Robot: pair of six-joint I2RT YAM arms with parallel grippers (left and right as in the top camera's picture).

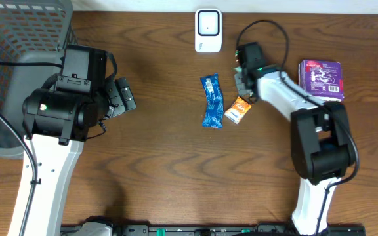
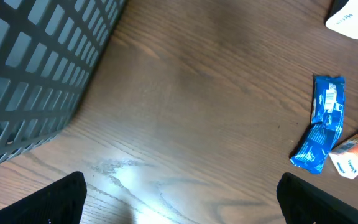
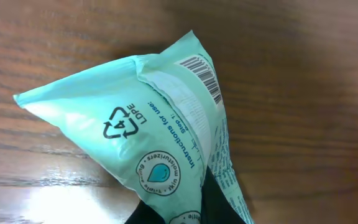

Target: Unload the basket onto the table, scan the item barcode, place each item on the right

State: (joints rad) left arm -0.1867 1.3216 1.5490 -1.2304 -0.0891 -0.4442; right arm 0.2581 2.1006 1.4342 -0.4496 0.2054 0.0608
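My right gripper [image 3: 188,211] is shut on a mint-green packet [image 3: 148,124], pinching its lower end so the packet stands up off the wood. The packet's barcode [image 3: 202,78] faces the right wrist camera near its upper right edge. From overhead, that gripper [image 1: 243,80] sits just right of the white barcode scanner [image 1: 208,30], which stands at the table's far edge; the green packet is mostly hidden under the wrist there. My left gripper [image 2: 182,202] hangs open over bare wood with nothing between its fingers, at the left of the table [image 1: 120,98].
A blue packet [image 1: 211,100] and a small orange packet [image 1: 241,109] lie mid-table, below the scanner. A purple packet [image 1: 321,78] lies at the far right. A grey mesh basket [image 1: 8,59] fills the far left corner. The scanner's edge [image 2: 353,18] shows top right in the left wrist view.
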